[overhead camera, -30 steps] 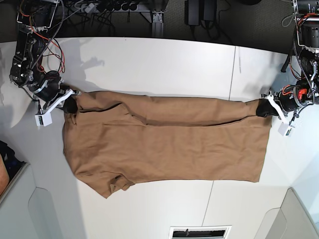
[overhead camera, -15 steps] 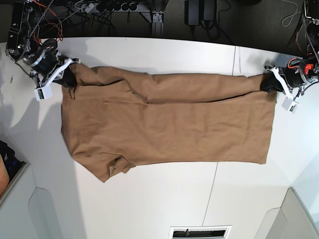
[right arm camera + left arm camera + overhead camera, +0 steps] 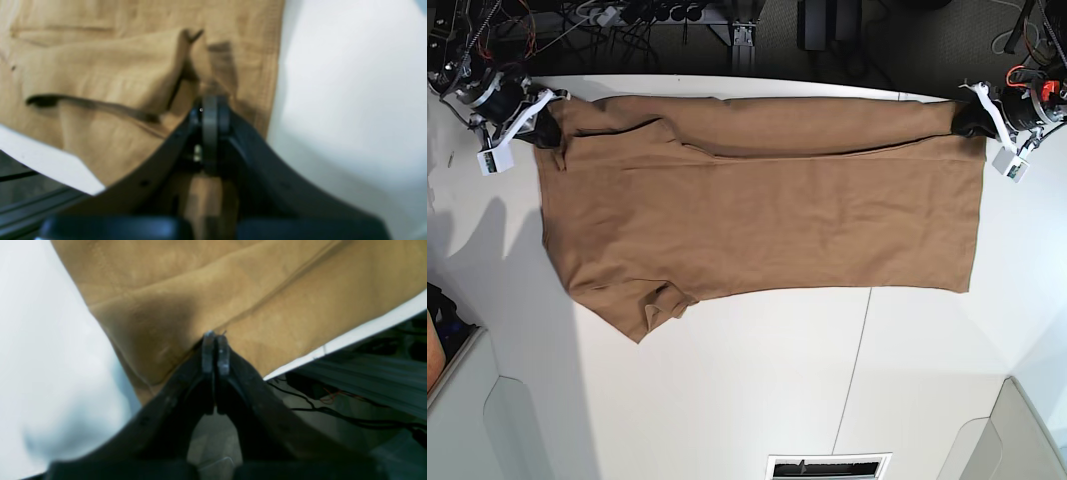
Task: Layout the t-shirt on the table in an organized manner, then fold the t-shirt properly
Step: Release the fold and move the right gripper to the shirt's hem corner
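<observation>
The tan-brown t-shirt (image 3: 757, 210) is stretched wide across the far half of the white table (image 3: 747, 390), its far edge at the table's back rim. My left gripper (image 3: 969, 118) is shut on the t-shirt's far right corner, and its black fingers (image 3: 213, 350) pinch the cloth (image 3: 200, 290) in the left wrist view. My right gripper (image 3: 545, 132) is shut on the t-shirt's far left corner; the pinched fabric (image 3: 100, 66) bunches into a fold there. A short sleeve (image 3: 652, 305) lies crumpled at the near left.
Cables and a power strip (image 3: 657, 12) hang behind the table's back edge. A thin seam line (image 3: 857, 350) runs down the tabletop. Grey panels (image 3: 1017, 430) border the near corners.
Both grippers have pulled the t-shirt's upper edge toward the table's back rim and further apart. The fold along the top is still there and the cloth lies flatter and wider.
</observation>
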